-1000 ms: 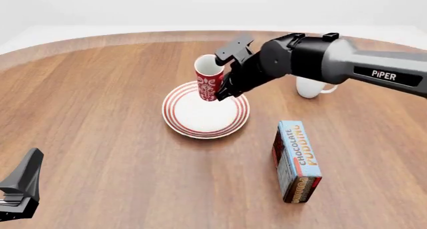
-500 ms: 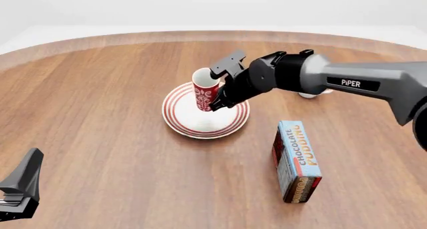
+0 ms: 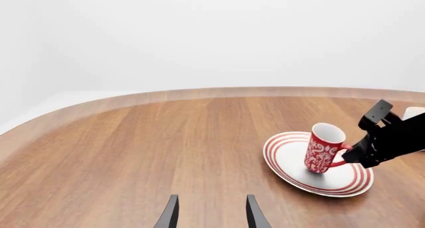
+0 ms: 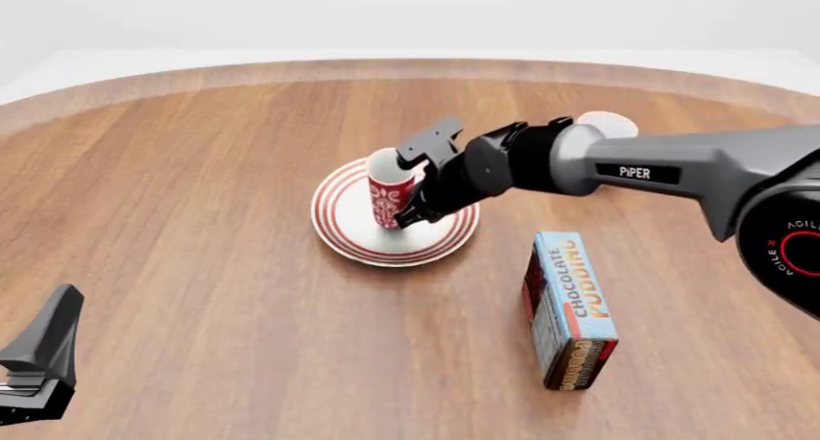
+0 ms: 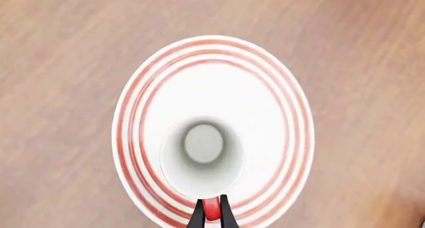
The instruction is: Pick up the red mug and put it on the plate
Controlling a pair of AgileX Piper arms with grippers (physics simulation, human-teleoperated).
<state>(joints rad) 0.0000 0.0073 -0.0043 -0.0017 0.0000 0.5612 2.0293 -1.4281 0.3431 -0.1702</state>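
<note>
The red mug [image 4: 386, 198] with its white pattern stands on or just above the middle of the plate [image 4: 337, 231], tilted slightly. My right gripper [image 4: 413, 192] is shut on the mug's red handle. In the right wrist view I look straight down into the mug's white inside [image 5: 202, 153], with the fingertips [image 5: 211, 217] pinching the handle and the plate's red rings [image 5: 133, 113] around it. The left wrist view shows the mug [image 3: 323, 147] on the plate [image 3: 287, 161] held by the right gripper [image 3: 355, 153]. My left gripper [image 3: 211, 215] is open and empty, near the table's front left [image 4: 38, 363].
A plain white mug [image 4: 605, 125] stands behind the right arm; its edge shows in the left wrist view [image 3: 415, 112]. A chocolate pudding box [image 4: 573, 307] stands at the front right of the plate. The round wooden table's edge [image 4: 384, 65] curves along the back.
My right gripper has lowered the red mug from above the plate's far side down onto the plate's middle. The left arm has not moved.
</note>
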